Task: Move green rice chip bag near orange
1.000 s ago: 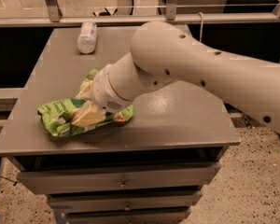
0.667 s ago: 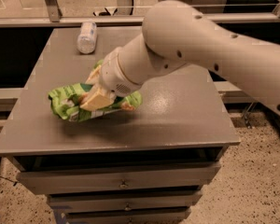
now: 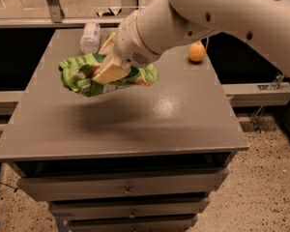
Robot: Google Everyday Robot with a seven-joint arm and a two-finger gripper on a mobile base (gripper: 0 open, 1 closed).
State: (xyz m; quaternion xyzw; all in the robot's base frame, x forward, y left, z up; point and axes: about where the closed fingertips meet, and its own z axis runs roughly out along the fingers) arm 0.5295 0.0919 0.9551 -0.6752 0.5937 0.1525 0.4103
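The green rice chip bag is a crinkly bright-green pouch, held in the air above the left middle of the grey tabletop. My gripper is shut on the bag, its tan fingers clamped across the bag's middle. The bag casts a shadow on the table below it. The orange is small and round and sits on the table at the far right, well right of the bag. My big white arm reaches in from the upper right and passes above and left of the orange.
A clear plastic bottle lies on its side at the table's back left, just behind the bag. The table tops a drawer cabinet. A metal rail runs beside the table's right edge. Speckled floor lies below.
The gripper has lifted the bag off the table and carried it up and to the right. The arm has swung aside, so the orange now shows at the back right.
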